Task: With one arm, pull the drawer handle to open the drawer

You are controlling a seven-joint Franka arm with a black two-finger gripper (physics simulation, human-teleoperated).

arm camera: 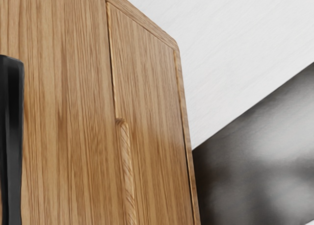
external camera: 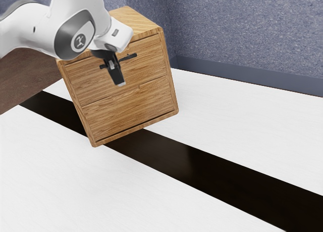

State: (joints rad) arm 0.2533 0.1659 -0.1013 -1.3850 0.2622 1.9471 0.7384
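Observation:
A wooden cabinet with two drawer fronts stands on the white surface. The upper drawer carries a black bar handle and its front lies flush with the cabinet. My black gripper hangs right in front of that handle, crossing its middle. In the wrist view the black handle runs close beside the hand. Past it lies the lower drawer with its wooden handle.
A wide black stripe crosses the white table under and beside the cabinet. A blue-grey wall stands behind. My white arm covers the cabinet's upper left corner.

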